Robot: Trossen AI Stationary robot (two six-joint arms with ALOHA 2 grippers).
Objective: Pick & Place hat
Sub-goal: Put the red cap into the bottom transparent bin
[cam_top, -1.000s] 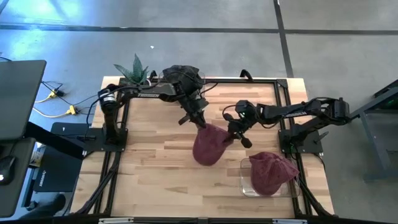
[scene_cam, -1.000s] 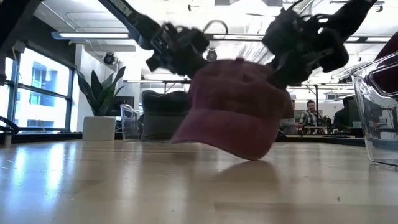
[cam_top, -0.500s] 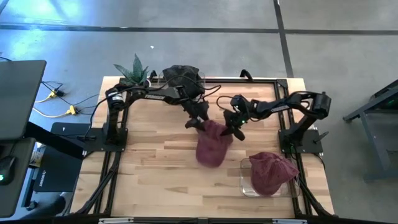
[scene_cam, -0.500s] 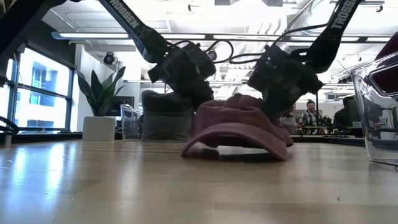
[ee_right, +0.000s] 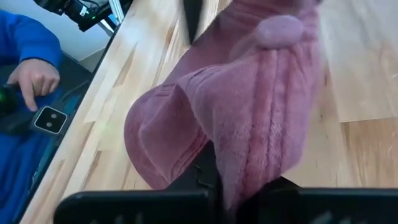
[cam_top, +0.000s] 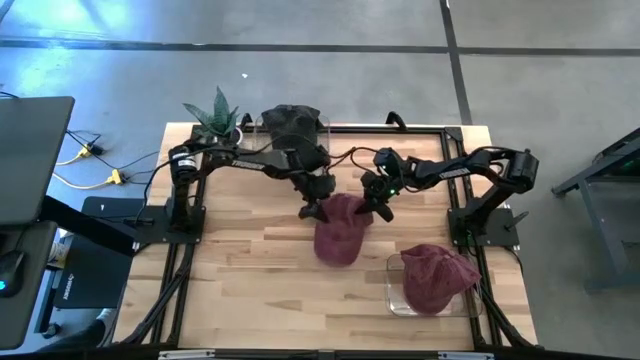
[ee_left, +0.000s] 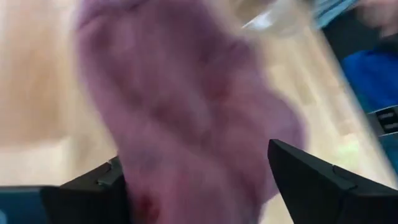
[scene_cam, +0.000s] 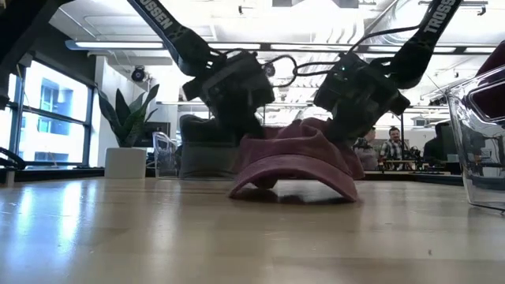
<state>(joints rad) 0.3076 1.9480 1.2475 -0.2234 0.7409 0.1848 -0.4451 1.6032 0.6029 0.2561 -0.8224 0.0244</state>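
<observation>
Maroon hat rests on the table; left gripper spread wide over it, right gripper pinching its crown.

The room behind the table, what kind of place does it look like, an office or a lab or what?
Probably a robotics lab in an open-plan office: strip lights and exposed pipes run along the ceiling, a person sits at a desk in the background, and a potted plant stands by the big window.
</observation>
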